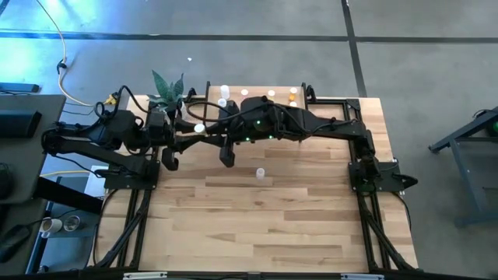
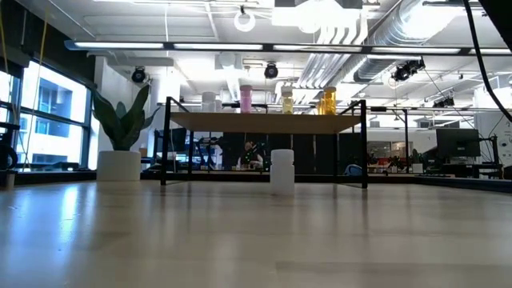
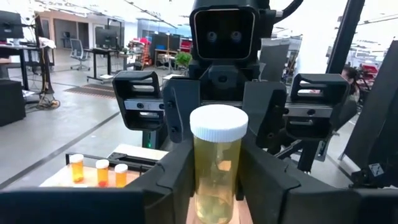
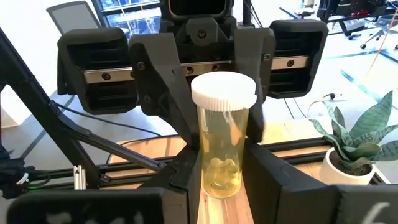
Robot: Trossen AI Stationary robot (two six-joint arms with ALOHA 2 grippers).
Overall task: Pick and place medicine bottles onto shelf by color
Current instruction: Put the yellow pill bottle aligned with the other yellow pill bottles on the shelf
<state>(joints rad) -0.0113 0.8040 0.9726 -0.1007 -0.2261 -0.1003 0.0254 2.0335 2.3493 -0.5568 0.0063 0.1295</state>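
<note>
Both the left gripper [image 3: 214, 186] and right gripper [image 4: 221, 180] clamp one translucent pale-yellow plastic cylindrical bottle [image 3: 216, 167] with ribbed white cap.

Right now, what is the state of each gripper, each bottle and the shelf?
Left gripper: shut on yellow bottle.
Right gripper: shut on the same bottle.
Yellow bottle: upright, capped, between both grippers.
Lone bottle: standing on the table.
Shelf: carries upright bottles.

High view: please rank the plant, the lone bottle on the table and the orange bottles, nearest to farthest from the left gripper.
1. plant, just behind the left gripper
2. lone bottle, on the open table
3. orange bottles, right end of shelf
</note>
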